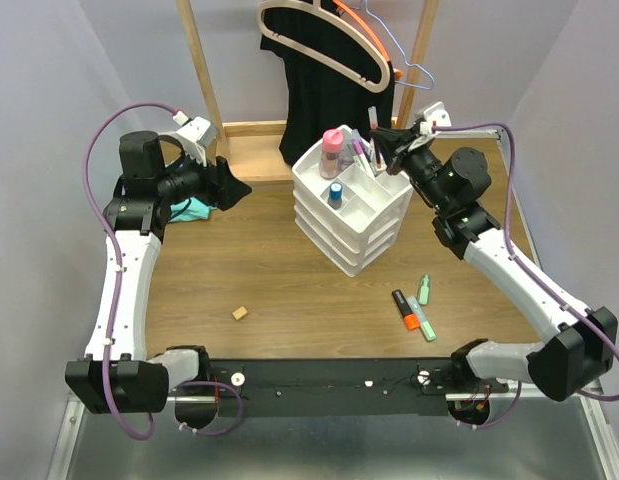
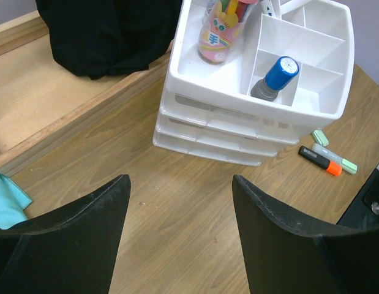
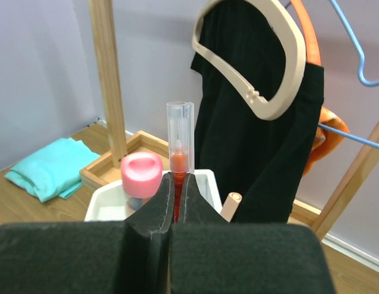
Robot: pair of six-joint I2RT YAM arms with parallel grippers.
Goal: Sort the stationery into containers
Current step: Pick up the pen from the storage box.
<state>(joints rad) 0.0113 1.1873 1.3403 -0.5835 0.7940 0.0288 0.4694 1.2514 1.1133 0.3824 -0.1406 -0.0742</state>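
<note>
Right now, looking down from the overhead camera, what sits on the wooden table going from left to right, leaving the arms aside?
Teal cloth → tan eraser cube → white drawer organiser → orange highlighter.

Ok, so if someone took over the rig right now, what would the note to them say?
The left hand is open and empty, beside the organiser.
The right hand is shut on a clear-capped pen, over the organiser's tray.
Done: bottle, tube and a few pens are in the tray.
Left: drop the held pen, then the eraser, orange highlighter and two green markers on the table.
</note>
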